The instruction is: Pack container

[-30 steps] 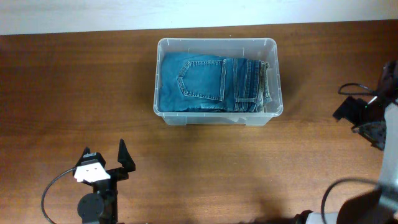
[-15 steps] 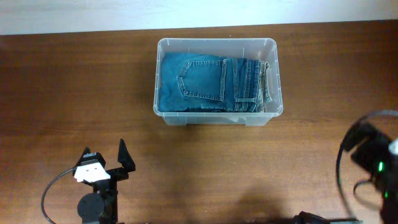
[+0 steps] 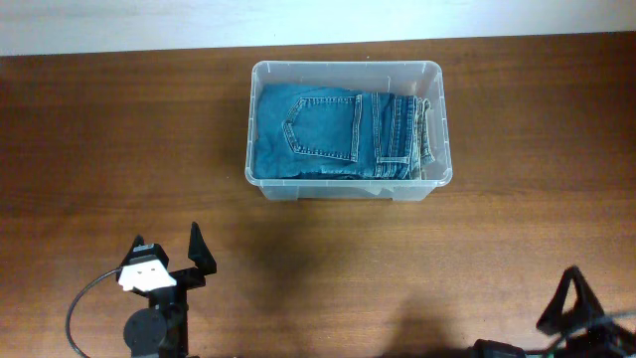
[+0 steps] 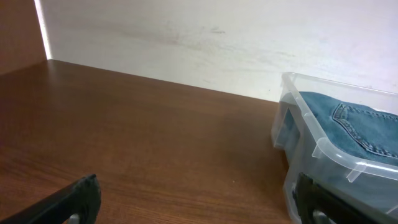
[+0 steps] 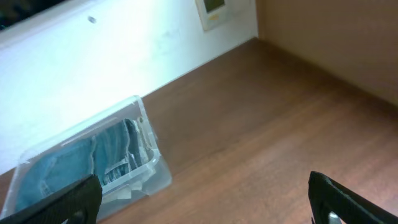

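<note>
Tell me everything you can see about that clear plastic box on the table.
The container is a clear, rectangular plastic bin with rounded corners and a rolled rim, and it has no lid on. It stands upright on the brown wooden table, near the far edge. Folded blue jeans fill it, with a back pocket facing up. Nothing else touches it.

Container (image 4: pixel 323 149) cut off at 3 o'clock in left wrist view, at 8 o'clock in right wrist view. Right gripper (image 3: pixel 586 318) mostly cropped at overhead's 5 o'clock.
</note>
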Robot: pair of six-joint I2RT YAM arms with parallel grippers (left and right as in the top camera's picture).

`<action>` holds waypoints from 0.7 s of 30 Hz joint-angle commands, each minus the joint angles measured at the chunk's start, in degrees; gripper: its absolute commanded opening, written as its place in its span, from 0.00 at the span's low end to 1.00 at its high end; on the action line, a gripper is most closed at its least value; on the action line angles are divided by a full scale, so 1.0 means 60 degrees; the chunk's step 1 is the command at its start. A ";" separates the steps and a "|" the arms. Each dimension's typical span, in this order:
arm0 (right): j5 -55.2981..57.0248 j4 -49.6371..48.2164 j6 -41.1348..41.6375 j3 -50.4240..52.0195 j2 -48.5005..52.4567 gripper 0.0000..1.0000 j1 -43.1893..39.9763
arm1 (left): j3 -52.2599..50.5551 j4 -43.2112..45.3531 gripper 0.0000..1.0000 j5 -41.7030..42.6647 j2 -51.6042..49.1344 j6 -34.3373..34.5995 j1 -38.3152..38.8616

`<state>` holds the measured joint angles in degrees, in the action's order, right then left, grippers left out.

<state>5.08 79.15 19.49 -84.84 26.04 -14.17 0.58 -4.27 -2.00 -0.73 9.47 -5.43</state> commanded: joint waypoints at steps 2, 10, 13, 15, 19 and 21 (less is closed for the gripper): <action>0.0091 0.0306 0.0058 -0.0011 -0.0517 0.98 0.0914 | -0.0011 -0.0051 0.99 -0.0127 0.0073 -0.0084 -0.0062; 0.0244 0.0816 0.0051 0.0244 -0.0696 0.98 0.1497 | -0.0011 -0.0051 0.99 -0.0127 0.0073 -0.0087 -0.0062; 0.0270 0.0809 0.0055 0.0415 -0.0892 0.98 0.1694 | -0.0011 -0.0051 0.99 -0.0127 0.0073 -0.0087 -0.0062; 0.0266 0.0801 0.0058 0.0539 -0.1137 0.98 0.1916 | -0.0011 -0.0051 0.99 -0.0127 0.0073 -0.0084 -0.0062; 0.0364 0.0372 0.0051 0.0991 -0.1727 0.98 0.2306 | -0.0011 -0.0051 0.99 -0.0127 0.0073 -0.0087 -0.0062; 0.0663 -0.0033 0.0044 0.1399 -0.2076 0.98 0.2408 | -0.0011 -0.0051 0.99 -0.0127 0.0073 -0.0087 -0.0062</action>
<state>6.48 80.25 19.51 -78.67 15.75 -0.75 0.58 -4.27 -2.00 -0.73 9.47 -5.43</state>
